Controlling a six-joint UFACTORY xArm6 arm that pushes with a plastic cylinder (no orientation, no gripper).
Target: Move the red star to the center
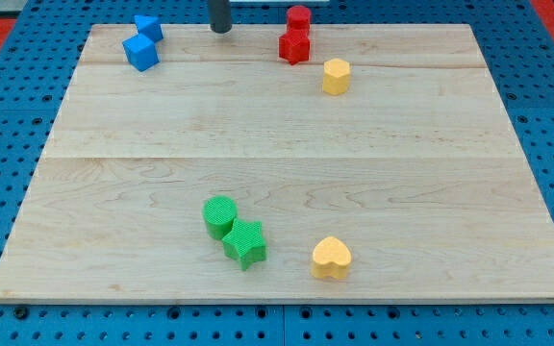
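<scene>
To the view's right of my tip [220, 30], near the surface's [277, 144] top edge, the red star [294, 46] is sitting against a red cylinder [299, 16], while the tool, a plain rod, is pinching nothing.

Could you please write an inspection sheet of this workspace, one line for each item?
Surface: wooden board, on blue pegboard.
Job's things: red star, at the view's top, touching red cylinder.
Clutter: two blue blocks, top left; yellow block; green cylinder touching green star; yellow heart.
Grippers: none; my tip is left of the red star, apart.
Cables: nothing seen.
Surroundings: red area at the corners.
</scene>
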